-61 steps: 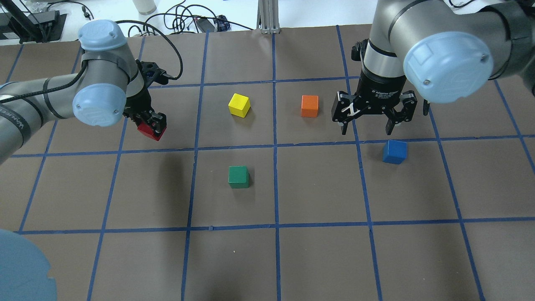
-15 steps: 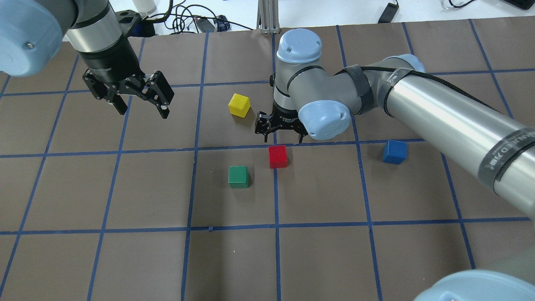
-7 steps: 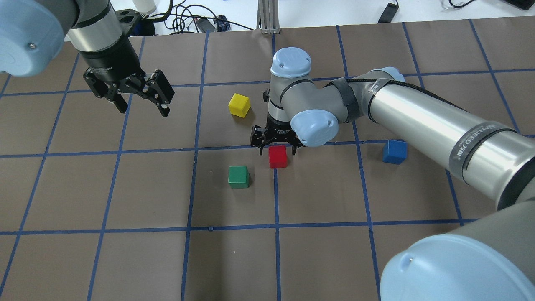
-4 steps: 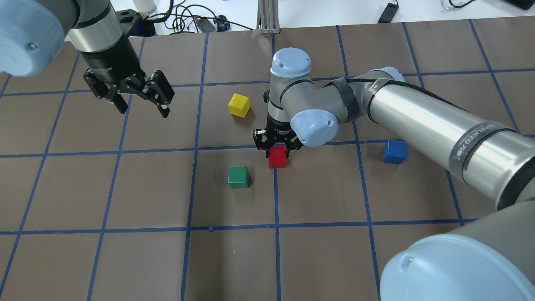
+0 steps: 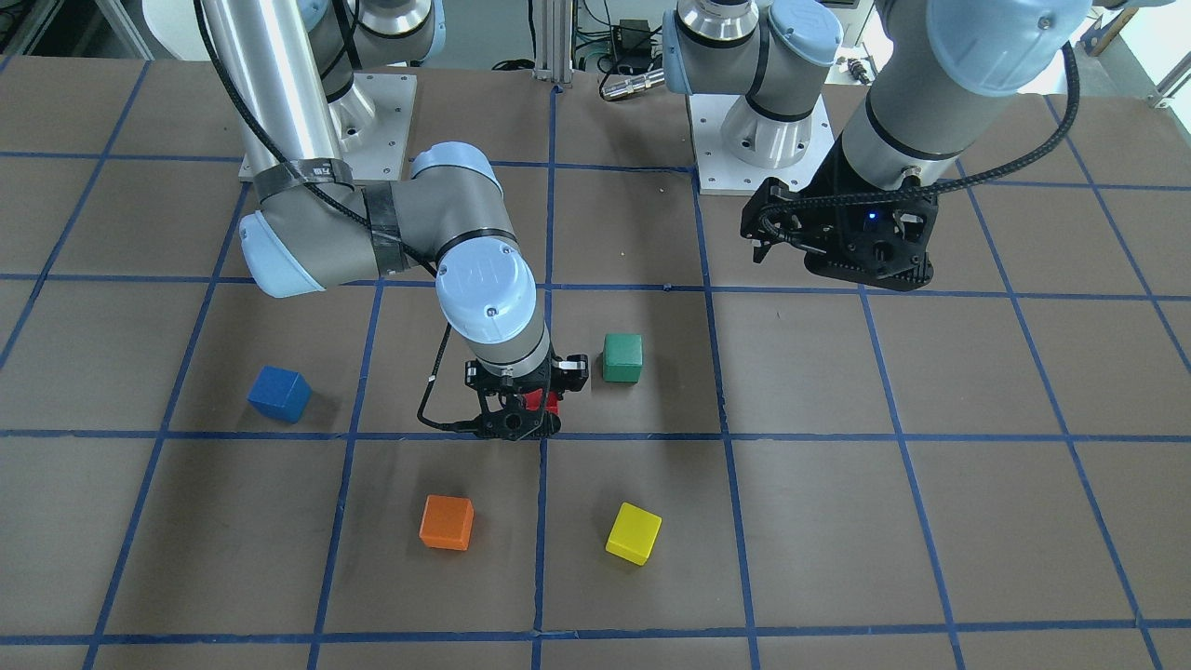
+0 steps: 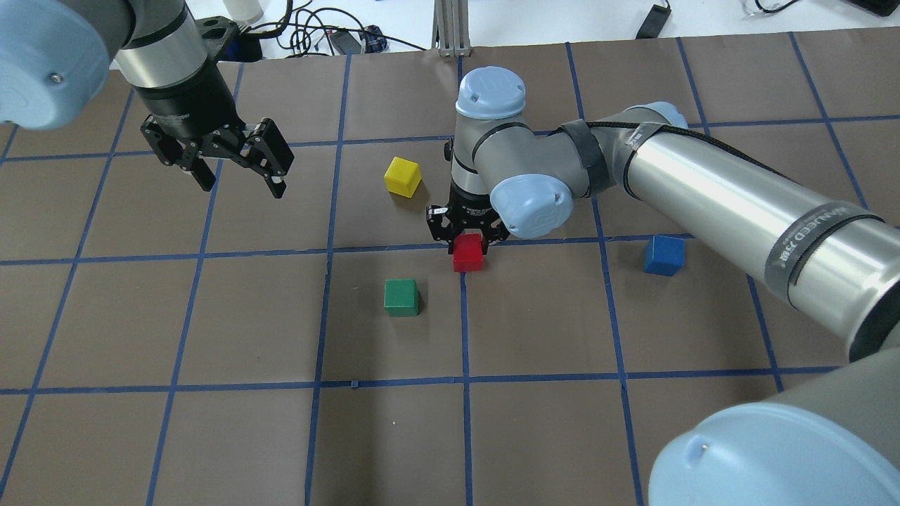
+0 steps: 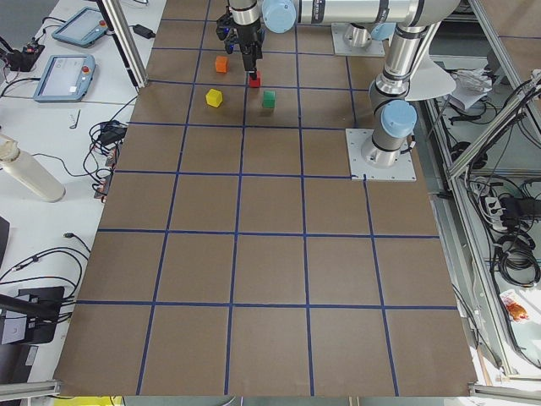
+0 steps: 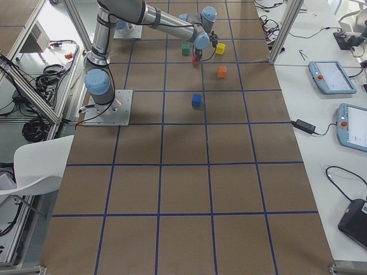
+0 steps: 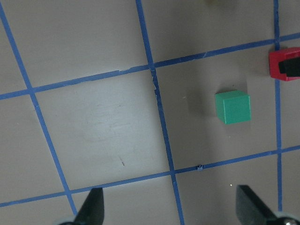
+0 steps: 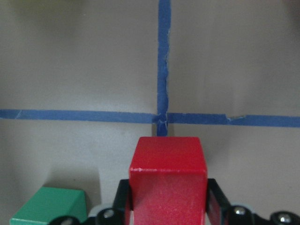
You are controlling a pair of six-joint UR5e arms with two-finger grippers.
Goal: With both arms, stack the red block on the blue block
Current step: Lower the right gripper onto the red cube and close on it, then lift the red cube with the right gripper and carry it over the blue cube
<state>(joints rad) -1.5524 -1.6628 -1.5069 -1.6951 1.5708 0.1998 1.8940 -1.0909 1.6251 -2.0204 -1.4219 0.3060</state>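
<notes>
Grasp step: the right gripper (image 6: 469, 246) has its fingers (image 10: 214, 194) clamped on the red block (image 6: 468, 256) at the bench's (image 6: 534, 436) central tape crossing (image 10: 161, 116); the left gripper (image 6: 242, 186) idles with fingers apart; next, I judge, lift and carry to the blue block (image 6: 664, 254), well apart.

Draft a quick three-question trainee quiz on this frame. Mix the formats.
1. True or false: the right end effector is shut on the red block.
2. Which cube lies nearest the red block? A) yellow block B) green block C) orange block
3. Fill in: the left end effector is ____ and holds nothing.

Key: 1 true; 2 B; 3 open.
</notes>
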